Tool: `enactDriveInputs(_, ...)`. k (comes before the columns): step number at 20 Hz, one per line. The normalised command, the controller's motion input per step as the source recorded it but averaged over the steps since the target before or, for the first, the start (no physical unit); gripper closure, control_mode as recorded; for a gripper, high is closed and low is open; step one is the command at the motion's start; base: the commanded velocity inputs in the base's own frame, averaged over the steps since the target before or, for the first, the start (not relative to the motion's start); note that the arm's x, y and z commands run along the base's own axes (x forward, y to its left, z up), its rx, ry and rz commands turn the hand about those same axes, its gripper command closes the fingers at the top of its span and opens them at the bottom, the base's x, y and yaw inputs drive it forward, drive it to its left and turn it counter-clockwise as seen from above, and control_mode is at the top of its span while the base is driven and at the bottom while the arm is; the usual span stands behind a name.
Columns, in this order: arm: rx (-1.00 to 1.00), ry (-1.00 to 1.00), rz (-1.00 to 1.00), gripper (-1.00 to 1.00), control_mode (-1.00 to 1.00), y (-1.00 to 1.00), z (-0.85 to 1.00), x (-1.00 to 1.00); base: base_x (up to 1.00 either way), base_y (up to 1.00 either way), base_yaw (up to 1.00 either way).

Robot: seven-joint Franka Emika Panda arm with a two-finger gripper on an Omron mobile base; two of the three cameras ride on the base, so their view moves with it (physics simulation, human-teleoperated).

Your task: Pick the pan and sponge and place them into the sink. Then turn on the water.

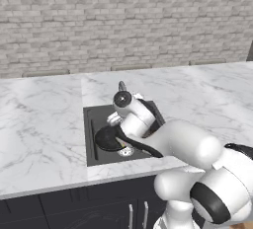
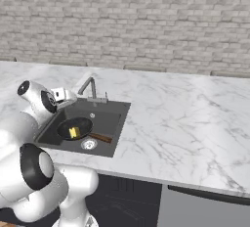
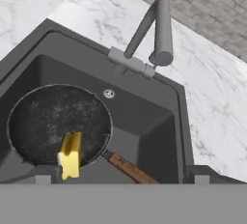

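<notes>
In the sink [image 2: 112,118]: the pan and the sponge both lie inside the basin.
Sink: dark grey rectangular basin recessed in the white marble counter [image 2: 185,123], near the counter's front edge; round silver drain [image 2: 89,144] at the near side of the floor.
Pan [image 2: 74,128]: round, black, flat on the sink floor, toward the left of the basin; the drain lies just beside it on the near side.
Handle [image 2: 100,137]: reddish-brown wood, straight, pointing right from the pan rim across the sink floor.
Sponge [image 2: 73,132]: yellow, resting inside the pan at its near edge; in the hand view [image 3: 70,154] it stands on edge against the pan rim.
Faucet [image 2: 91,89]: slim grey metal, bent spout, mounted on the far edge of the sink; the spout end shows over the sink's far edge in the hand view [image 3: 161,30].
Water: no flow visible at the spout or in the basin.
Gripper [image 2: 62,94]: above the left part of the sink, near the faucet and apart from it; fingers spread wide, nothing between them, touching neither pan nor sponge.
Fingertips [image 3: 43,175]: dark, at the bottom of the hand view, well apart, with pan and sponge seen between them further below.
Arm [image 1: 183,144]: white, reaching from the near side over the front edge of the counter to the sink.
Wall [image 2: 146,20]: pale brick, behind the counter.
</notes>
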Motion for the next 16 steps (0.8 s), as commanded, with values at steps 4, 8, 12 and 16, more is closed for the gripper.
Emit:
enactDriveInputs(4, 0.12, -0.06, 0.00, -1.00, -1.00, -0.36, 0.16, -0.44, 0.00, 0.00, 0.00)
enactDriveInputs(8, 0.19, -0.05, 0.02, -1.00, -1.00, -0.57, 0.18, -0.31, 0.00, 0.00, 0.00)
enactDriveInputs(12, 0.23, -0.04, 0.05, -1.00, -1.00, -0.64, 0.19, -0.24, 0.00, 0.00, 0.00)
enactDriveInputs(16, 0.25, -0.03, 0.06, -1.00, -1.00, -0.72, 0.18, -0.13, 0.00, 0.00, 0.00)
